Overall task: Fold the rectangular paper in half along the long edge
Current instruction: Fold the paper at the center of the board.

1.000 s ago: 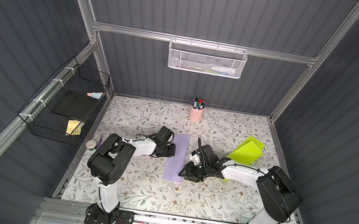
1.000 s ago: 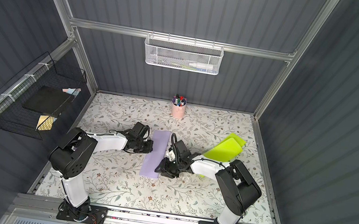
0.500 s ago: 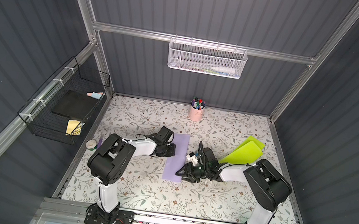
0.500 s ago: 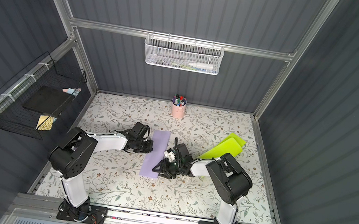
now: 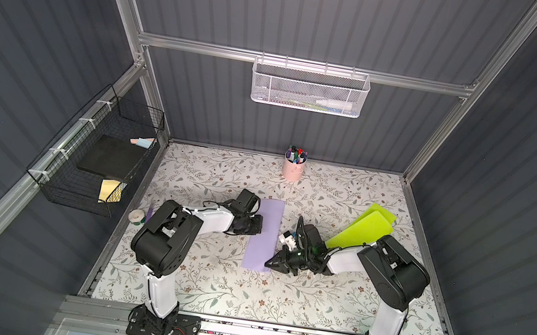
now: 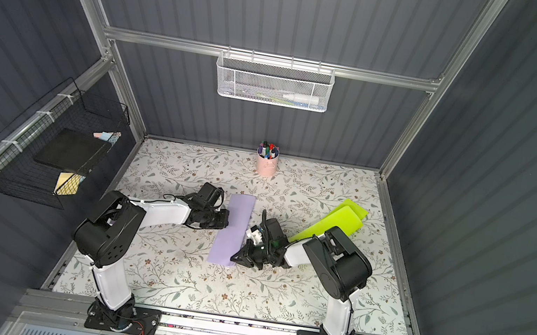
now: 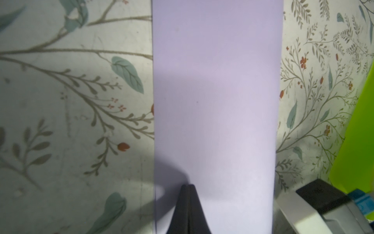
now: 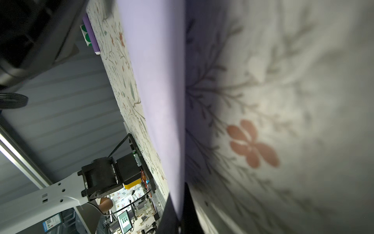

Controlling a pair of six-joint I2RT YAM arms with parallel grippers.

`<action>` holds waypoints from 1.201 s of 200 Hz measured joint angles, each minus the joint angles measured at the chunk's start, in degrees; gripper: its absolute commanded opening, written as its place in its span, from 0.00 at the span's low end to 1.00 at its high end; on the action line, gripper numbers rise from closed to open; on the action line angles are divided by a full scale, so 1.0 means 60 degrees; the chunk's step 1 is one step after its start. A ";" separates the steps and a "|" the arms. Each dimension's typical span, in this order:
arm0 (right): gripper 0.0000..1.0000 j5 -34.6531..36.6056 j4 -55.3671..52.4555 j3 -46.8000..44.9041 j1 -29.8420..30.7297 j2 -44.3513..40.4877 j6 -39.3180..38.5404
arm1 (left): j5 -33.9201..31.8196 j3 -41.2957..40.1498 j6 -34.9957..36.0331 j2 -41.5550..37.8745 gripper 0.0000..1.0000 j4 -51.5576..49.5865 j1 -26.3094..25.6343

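Note:
A narrow lilac paper (image 5: 270,213) (image 6: 239,209) lies lengthwise on the floral table in both top views. My left gripper (image 5: 259,226) (image 6: 225,222) is shut, its tips (image 7: 189,186) resting on top of the paper (image 7: 216,97) just inside its left long edge. My right gripper (image 5: 268,263) (image 6: 234,258) lies low at the paper's front right corner. It is shut on the paper's right long edge (image 8: 182,141), which runs in between its two dark fingers (image 8: 191,206) and is lifted slightly off the table.
Two lime green sheets (image 5: 366,225) lie behind the right arm. A pink cup of pens (image 5: 293,170) stands at the back. A tape roll (image 5: 136,215) sits at the left edge under a black wire basket (image 5: 94,161). A white mesh basket (image 5: 309,88) hangs on the back wall.
The right gripper has slid a little forward along the paper's right edge and closed on it, its elbow drawing in. The left gripper has stayed shut in place.

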 measured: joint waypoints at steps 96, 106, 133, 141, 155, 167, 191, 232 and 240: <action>0.33 0.0062 -0.0280 0.0076 -0.0004 -0.0175 -0.0226 | 0.0000 0.0000 0.0000 0.0000 0.00 0.0004 0.0000; 0.36 0.0073 -0.0357 0.0229 0.0000 -0.0175 -0.0270 | -0.0004 0.0000 0.0004 0.0000 0.00 0.0000 0.0000; 0.44 0.0113 -0.0546 0.0477 -0.0062 -0.0171 -0.0401 | 0.0000 0.0000 0.0004 0.0000 0.00 0.0004 0.0000; 0.45 0.0113 -0.0619 0.0528 -0.0106 -0.0171 -0.0444 | 0.0000 0.0000 0.0004 0.0000 0.00 0.0004 0.0000; 0.46 0.0113 -0.0721 0.0652 -0.0193 -0.0146 -0.0503 | 0.0000 0.0000 0.0004 0.0000 0.00 0.0004 0.0004; 0.46 0.0109 -0.0721 0.0765 -0.0284 -0.0058 -0.0506 | 0.0000 0.0000 0.0004 0.0000 0.00 0.0004 0.0000; 0.45 -0.0015 -0.0612 0.0958 -0.0433 0.0197 -0.0499 | -0.0004 0.0000 0.0004 0.0000 0.00 0.0004 0.0000; 0.16 -0.0200 -0.0382 0.1377 -0.0554 0.0739 -0.0601 | 0.0000 0.0000 0.0004 0.0000 0.00 0.0004 0.0000; 0.04 -0.0178 -0.0401 0.1395 -0.0568 0.0820 -0.0557 | 0.0000 0.0000 0.0004 0.0000 0.00 0.0000 0.0000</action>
